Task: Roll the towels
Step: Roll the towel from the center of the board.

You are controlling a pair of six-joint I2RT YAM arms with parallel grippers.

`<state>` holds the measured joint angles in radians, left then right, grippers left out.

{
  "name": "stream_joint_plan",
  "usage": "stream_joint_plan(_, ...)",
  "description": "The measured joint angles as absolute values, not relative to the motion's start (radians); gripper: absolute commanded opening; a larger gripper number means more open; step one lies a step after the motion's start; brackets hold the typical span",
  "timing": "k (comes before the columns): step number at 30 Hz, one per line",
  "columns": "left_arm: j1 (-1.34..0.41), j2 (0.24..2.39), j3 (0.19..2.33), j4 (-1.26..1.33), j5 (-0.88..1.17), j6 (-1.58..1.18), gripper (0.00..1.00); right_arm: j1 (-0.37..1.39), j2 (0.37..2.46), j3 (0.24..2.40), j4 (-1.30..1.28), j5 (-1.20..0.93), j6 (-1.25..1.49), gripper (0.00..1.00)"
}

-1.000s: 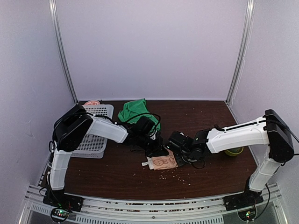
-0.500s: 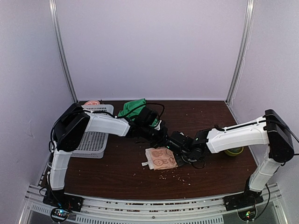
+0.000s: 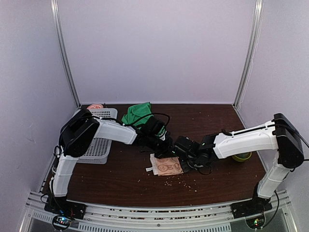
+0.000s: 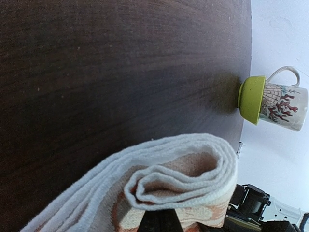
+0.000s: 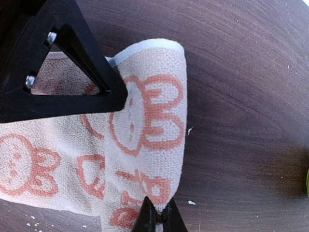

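Lying mid-table, the small pinkish-beige cloth [image 3: 166, 166] printed with orange cartoon figures has its far edge curled into a loose roll. The left hand [image 3: 165, 149] and right hand [image 3: 180, 155] are both clenched on that roll, close together. The larger plain bright green cloth [image 3: 137, 115] lies bunched near the back, beside a white perforated plastic basket [image 3: 99, 140]. A white coral-patterned mug [image 3: 241, 156] in a green bowl sits at the right of the dark wooden table [image 3: 120, 183].

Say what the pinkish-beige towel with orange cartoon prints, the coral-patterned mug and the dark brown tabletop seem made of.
Pinkish-beige printed towel: matte terry-like cloth; nubbly weave, soft thick folds.
Coral-patterned mug: probably glazed ceramic; smooth, slightly shiny.
Dark brown tabletop: wood or wood-look laminate; fine grain lines, low sheen.
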<state>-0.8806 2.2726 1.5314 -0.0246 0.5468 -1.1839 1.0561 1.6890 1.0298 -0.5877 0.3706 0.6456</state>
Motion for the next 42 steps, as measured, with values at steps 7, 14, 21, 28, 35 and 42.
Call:
stream_joint_plan(7,-0.881,2.258,1.526,-0.027,0.545,-1.176,0.00,1.056,1.689,1.030,-0.587,0.368,0.632,0.00)
stream_joint_plan(14,-0.884,2.261,1.532,-0.032,0.547,-1.175,0.00,1.056,1.689,1.033,-0.586,0.347,0.618,0.00)
stream_joint_plan(21,-0.884,2.288,1.548,-0.039,0.557,-1.165,0.00,1.056,1.689,1.048,-0.579,0.315,0.591,0.00)
stream_joint_plan(28,-0.884,2.292,1.533,-0.014,0.567,-1.162,0.00,1.056,1.687,1.047,-0.555,0.266,0.551,0.00)
stream_joint_plan(35,-0.884,2.289,1.508,0.004,0.573,-1.161,0.00,1.056,1.674,1.040,-0.532,0.239,0.527,0.00)
stream_joint_plan(42,-0.884,2.251,1.481,-0.016,0.570,-1.142,0.00,1.056,1.674,1.040,-0.528,0.239,0.527,0.00)
